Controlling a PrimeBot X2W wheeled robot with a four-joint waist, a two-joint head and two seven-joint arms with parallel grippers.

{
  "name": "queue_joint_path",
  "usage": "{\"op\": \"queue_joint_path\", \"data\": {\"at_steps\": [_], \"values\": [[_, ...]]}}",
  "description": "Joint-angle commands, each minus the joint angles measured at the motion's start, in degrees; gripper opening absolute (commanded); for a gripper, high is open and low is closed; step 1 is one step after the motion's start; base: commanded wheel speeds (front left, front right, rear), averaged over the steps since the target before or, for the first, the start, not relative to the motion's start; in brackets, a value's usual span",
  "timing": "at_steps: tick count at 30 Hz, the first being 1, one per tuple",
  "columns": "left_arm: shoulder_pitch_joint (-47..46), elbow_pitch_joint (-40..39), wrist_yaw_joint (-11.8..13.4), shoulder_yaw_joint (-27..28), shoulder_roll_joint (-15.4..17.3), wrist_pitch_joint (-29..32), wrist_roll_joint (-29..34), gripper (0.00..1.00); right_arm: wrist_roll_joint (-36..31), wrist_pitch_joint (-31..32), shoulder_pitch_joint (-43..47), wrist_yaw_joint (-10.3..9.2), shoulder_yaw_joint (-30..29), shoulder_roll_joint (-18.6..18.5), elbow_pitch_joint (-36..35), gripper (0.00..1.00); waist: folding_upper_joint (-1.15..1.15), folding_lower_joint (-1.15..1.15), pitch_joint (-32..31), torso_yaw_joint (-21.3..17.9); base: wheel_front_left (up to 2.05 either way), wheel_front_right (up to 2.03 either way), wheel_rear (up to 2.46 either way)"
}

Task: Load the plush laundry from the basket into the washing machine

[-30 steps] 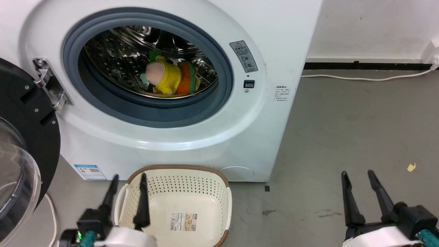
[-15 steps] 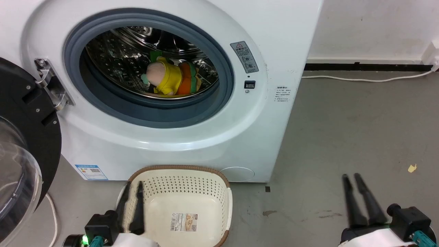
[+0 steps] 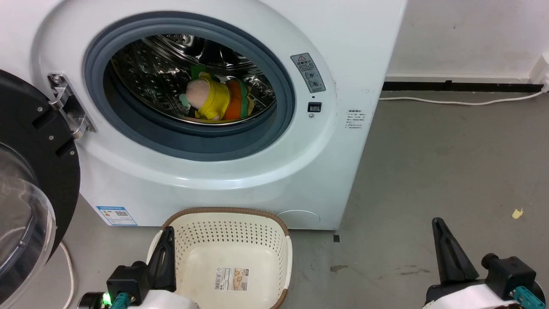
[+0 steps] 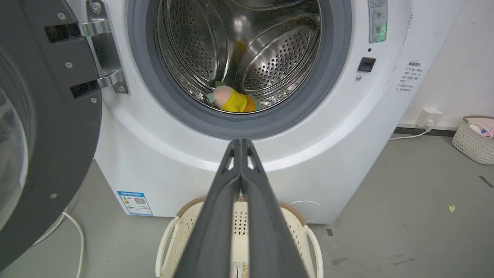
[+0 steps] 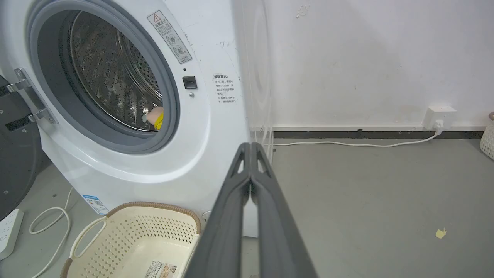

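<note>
The plush laundry [image 3: 216, 101] lies inside the steel drum of the washing machine [image 3: 257, 171], pink head to the left, yellow body and orange bun behind it; the same plush laundry [image 4: 231, 101] sits low in the drum in the left wrist view, and a sliver of it [image 5: 157, 117] peeks past the ring in the right wrist view. The basket [image 3: 227, 266] stands on the floor before the machine, with just a sticker on its floor. My left gripper [image 3: 168, 231] is shut, empty, over the basket's left rim. My right gripper [image 3: 437, 223] is shut, empty, above bare floor at the right.
The machine's black-rimmed door [image 3: 30, 189] hangs open at the left. A white cable [image 3: 454, 101] runs along the wall base to a socket [image 5: 440, 114]. Another small basket [image 4: 474, 137] stands far right. A yellow scrap [image 3: 517, 213] lies on the grey floor.
Both grippers have gone from open to shut, with nothing between the fingers. Both have drawn back slightly toward the bottom of the head view. The plush stays in the drum.
</note>
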Motion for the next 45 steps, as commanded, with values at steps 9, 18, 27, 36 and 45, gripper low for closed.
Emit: {"op": "queue_joint_path", "data": {"at_steps": [9,18,27,36,45], "values": [[-0.2,-0.9,-0.1,0.3,-0.2,1.1,1.0,0.00,-1.1,1.1,-0.4,-0.01,0.0,0.0,-0.7,0.00,0.00,0.00,-0.2,0.3,0.00,0.00,0.00],[-0.4,-1.5,-0.2,0.5,-0.3,2.1,1.6,0.00,-1.8,2.2,-0.5,-0.01,0.0,0.0,-1.1,0.00,0.00,0.00,-0.4,0.5,0.00,0.00,0.00],[-0.5,-2.0,-0.3,0.8,-0.5,3.2,2.3,0.00,-2.5,3.2,-0.7,-0.01,0.1,0.0,-1.4,0.00,0.00,0.00,-0.7,0.8,0.00,0.00,0.00],[-0.6,-2.6,-0.3,1.0,-0.6,4.3,2.9,0.00,-3.1,4.3,-0.8,-0.02,0.1,0.0,-1.8,0.00,0.00,0.00,-0.9,1.0,0.00,0.00,0.00],[-0.7,-3.2,-0.4,1.3,-0.7,5.3,3.5,0.00,-3.8,5.3,-1.0,-0.02,0.1,0.0,-2.2,0.00,0.00,0.00,-1.1,1.3,0.00,0.00,0.00]]}}
